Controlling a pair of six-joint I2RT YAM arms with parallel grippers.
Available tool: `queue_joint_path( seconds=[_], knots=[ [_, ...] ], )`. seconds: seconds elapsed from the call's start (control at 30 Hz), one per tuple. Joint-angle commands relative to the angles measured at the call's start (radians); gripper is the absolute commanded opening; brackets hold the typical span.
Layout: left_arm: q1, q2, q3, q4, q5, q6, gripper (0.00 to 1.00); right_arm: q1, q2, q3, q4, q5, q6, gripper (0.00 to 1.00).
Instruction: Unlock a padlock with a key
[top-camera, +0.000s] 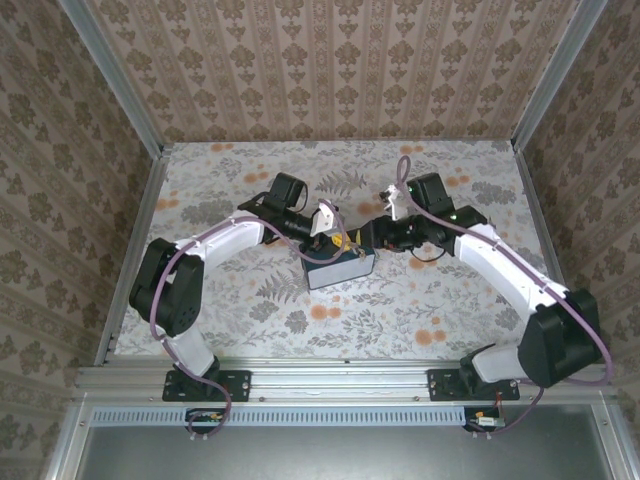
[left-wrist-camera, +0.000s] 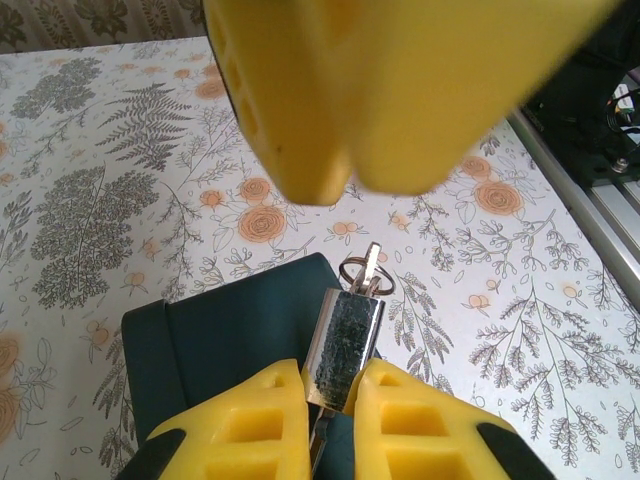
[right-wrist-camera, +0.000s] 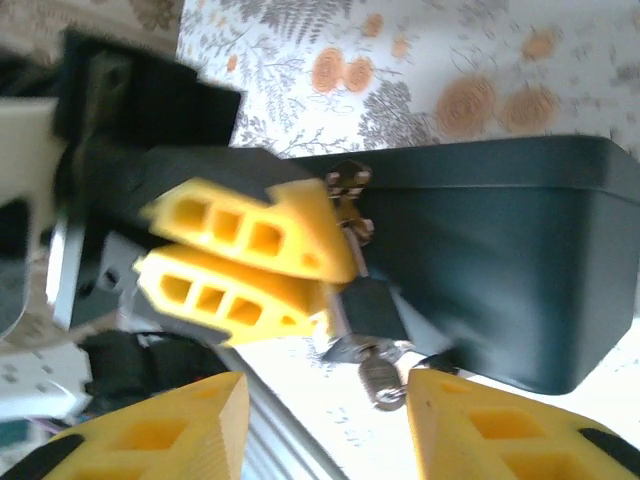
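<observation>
- From above, two white arms meet over a dark box (top-camera: 338, 268) that sits in the middle of a flower-patterned tabletop (top-camera: 420, 320).
- The left hand (left-wrist-camera: 330, 385) is closed narrow on the padlock (left-wrist-camera: 345, 335). Its two yellow fingers (left-wrist-camera: 250, 420) pinch the near end of the silver body.
- The padlock is held at the edge of the dark box, raised off the tabletop. Its far end points away from the left wrist camera.
- A key (left-wrist-camera: 371, 262) sticks out of that far end, with a small wire ring (left-wrist-camera: 344, 268) hanging on it.
- The right hand (right-wrist-camera: 325, 395) is open to a middling width. Its yellow fingers (right-wrist-camera: 480, 430) stand one on each side of the key and touch neither the key nor the padlock.
- The shackle is hidden, so I cannot tell whether the padlock is locked or open.
</observation>
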Motion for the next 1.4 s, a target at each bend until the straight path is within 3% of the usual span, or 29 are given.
queue_joint_path(
  seconds=[0.0,0.17,0.4,0.73,1.03,1.17,1.23,1.37],
  knots=[
    [0.004,0.023,0.011,-0.01,0.042,-0.017,0.13,0.073,-0.048,0.002,-0.026,0.136,-0.24,0.5],
    [0.006,0.026,0.008,0.0,0.045,-0.025,0.13,0.136,-0.064,-0.051,0.049,0.263,-0.346,0.52],
    [0.007,0.033,0.012,-0.004,0.05,-0.029,0.12,0.143,-0.047,-0.096,0.129,0.361,-0.477,0.52],
    [0.009,0.041,0.015,-0.01,0.057,-0.032,0.12,0.16,0.025,-0.083,0.165,0.344,-0.546,0.5],
    [0.009,0.039,0.017,-0.008,0.055,-0.036,0.12,0.161,0.053,-0.106,0.193,0.311,-0.532,0.36],
    [0.014,0.028,0.014,-0.006,0.054,-0.043,0.12,0.162,0.065,-0.114,0.193,0.298,-0.519,0.36],
    [0.016,0.021,0.01,-0.004,0.045,-0.048,0.16,0.162,0.067,-0.122,0.202,0.294,-0.512,0.35],
    [0.029,-0.013,-0.018,0.038,0.013,-0.089,0.27,0.161,0.071,-0.118,0.2,0.297,-0.48,0.21]
  ],
)
